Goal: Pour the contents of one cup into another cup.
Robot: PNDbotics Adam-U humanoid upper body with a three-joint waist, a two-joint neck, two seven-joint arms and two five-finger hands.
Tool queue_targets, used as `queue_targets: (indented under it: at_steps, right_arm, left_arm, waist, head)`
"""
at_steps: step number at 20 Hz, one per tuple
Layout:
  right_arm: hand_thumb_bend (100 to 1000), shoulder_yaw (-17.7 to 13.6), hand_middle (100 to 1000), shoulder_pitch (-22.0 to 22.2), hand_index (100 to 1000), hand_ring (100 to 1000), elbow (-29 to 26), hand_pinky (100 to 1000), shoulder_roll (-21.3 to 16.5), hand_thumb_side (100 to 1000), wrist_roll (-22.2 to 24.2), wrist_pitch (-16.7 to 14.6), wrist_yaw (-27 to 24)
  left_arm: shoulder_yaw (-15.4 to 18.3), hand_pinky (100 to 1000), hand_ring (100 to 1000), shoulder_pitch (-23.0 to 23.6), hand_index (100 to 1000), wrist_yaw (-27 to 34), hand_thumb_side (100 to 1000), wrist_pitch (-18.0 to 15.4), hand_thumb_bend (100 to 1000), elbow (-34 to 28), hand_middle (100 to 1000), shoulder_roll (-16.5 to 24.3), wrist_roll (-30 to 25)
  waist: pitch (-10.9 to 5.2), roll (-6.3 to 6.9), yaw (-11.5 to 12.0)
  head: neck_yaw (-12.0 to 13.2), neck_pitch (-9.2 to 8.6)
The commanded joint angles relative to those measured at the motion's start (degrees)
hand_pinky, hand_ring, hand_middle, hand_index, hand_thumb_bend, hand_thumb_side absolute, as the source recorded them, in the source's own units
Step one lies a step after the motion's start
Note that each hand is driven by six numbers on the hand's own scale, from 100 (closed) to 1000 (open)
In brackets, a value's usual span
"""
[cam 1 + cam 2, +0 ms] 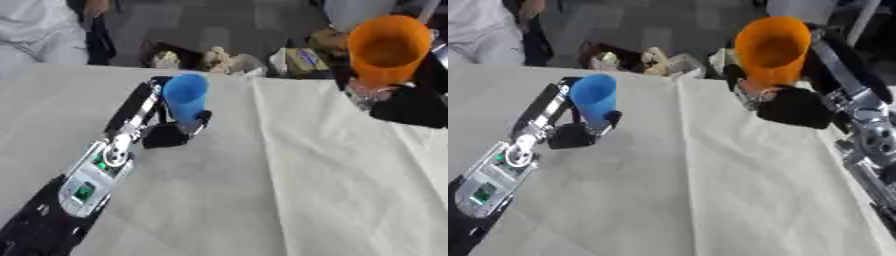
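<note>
My left hand [171, 131] has fingers curled round the blue plastic cup [185, 98], upright above the white cloth-covered table [262, 200]. My right hand [791, 106] grips the base of the orange plastic cup [773, 49], raised, mouth tipped toward me, well apart from the blue one.

**Two plastic cups, one blue, one orange**

Blue cup [594, 101]: tapered plastic tumbler, upright, mouth up, over the left half of the white-covered table [710, 190]. Held by its lower part in the left robot hand [588, 131].

Orange cup [773, 50]: larger tapered plastic tumbler, raised at the far right, mouth tilted toward the camera, inside visible. Base gripped in the right robot hand [794, 106]. The two cups are well apart.
</note>
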Motion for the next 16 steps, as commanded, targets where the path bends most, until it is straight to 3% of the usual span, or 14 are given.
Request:
queue_targets:
  at_steps: [1, 10, 16]
  right_arm:
    - [100, -0.96, 627, -1.48, 566, 536, 0.09, 248, -2.42, 295, 1.57, 0.96, -0.58]
    - [100, -0.03, 625, -4.31, 566, 533, 4.78, 245, -3.48, 320, 9.07, 7.22, 2.91]
    - [100, 0.79, 622, -6.51, 569, 531, 7.27, 243, -2.36, 356, 14.35, 8.28, 10.73]
  left_arm:
    - [-0.37, 298, 407, -1.16, 400, 0.73, 343, 0.86, 100, -2.48, 573, 1.63, -1.56]
    - [-1.63, 299, 408, -0.14, 390, 1.56, 341, 1.79, 100, -6.58, 568, 2.63, -3.91]
    - [-2.12, 297, 406, 0.56, 383, 3.15, 342, 1.92, 100, -8.40, 561, 2.96, -4.16]
  waist:
    - [-2.50, -0.98, 0.00]
    - [-3.35, -1.46, 0.19]
    - [-3.66, -1.56, 0.27]
  head:
    - [-0.05, 0.62]
    - [-0.93, 0.70]
    - [-1.24, 0.61]
